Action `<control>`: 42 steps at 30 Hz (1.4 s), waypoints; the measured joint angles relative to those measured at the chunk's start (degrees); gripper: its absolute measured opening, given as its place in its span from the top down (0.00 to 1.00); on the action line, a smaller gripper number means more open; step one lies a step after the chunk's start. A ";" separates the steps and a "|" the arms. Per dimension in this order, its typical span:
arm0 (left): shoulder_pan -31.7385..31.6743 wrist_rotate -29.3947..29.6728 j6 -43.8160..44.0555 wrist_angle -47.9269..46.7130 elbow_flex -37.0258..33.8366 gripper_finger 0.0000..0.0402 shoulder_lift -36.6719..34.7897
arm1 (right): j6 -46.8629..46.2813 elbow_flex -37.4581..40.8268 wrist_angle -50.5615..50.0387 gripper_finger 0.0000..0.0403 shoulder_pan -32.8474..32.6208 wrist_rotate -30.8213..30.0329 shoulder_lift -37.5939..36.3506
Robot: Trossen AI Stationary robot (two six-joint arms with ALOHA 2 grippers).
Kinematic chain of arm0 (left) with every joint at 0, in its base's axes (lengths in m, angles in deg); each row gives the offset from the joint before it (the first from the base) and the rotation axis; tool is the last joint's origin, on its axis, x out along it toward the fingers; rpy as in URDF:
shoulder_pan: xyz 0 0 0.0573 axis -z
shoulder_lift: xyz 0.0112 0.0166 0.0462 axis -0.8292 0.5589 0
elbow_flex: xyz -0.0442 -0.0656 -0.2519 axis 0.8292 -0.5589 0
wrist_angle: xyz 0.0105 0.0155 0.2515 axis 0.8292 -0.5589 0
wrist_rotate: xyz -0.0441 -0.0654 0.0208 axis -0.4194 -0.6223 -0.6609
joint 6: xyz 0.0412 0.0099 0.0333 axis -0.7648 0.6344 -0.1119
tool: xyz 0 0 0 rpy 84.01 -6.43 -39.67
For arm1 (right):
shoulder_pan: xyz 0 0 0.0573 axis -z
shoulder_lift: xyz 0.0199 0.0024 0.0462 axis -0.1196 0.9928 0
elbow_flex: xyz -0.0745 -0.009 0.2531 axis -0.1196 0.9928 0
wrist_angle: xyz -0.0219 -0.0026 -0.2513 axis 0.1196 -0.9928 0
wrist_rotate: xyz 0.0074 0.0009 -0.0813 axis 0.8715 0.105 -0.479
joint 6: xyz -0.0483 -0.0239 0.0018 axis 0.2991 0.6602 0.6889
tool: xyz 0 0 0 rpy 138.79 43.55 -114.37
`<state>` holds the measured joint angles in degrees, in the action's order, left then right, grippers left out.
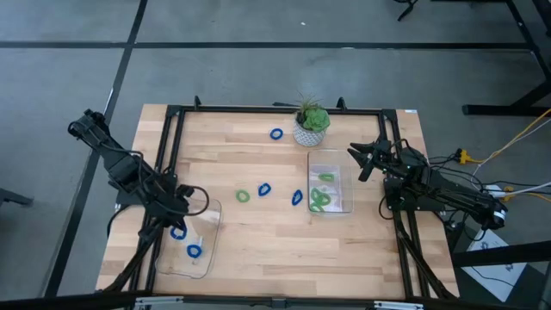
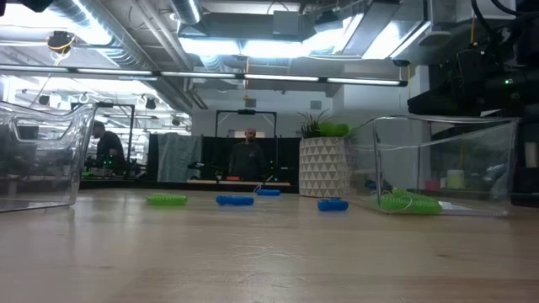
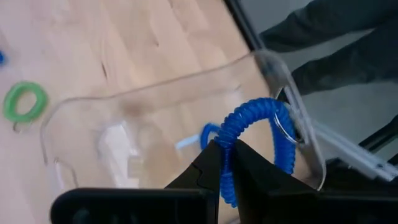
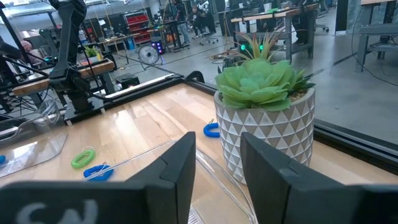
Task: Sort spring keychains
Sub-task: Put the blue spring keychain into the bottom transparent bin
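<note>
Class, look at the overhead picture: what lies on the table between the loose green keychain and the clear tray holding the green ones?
In the high view, two blue keychains lie between the green keychain and the right tray.

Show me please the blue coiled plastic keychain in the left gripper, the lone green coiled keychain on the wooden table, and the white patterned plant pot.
blue coiled keychain [image 3: 261,121], left wrist view, top of its coil.
green coiled keychain [image 1: 244,196], high view, its ring.
white patterned plant pot [image 4: 273,134], right wrist view, front wall.
</note>
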<state>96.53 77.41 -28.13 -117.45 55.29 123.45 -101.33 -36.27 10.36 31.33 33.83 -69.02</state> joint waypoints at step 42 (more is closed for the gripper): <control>0.00 7.56 -4.40 -12.88 -0.09 0.84 8.89 | 0.00 0.00 -0.02 0.69 -0.01 0.00 0.00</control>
<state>96.53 84.97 -32.53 -130.33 55.21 132.34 -101.33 -36.27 10.34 31.32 33.83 -69.02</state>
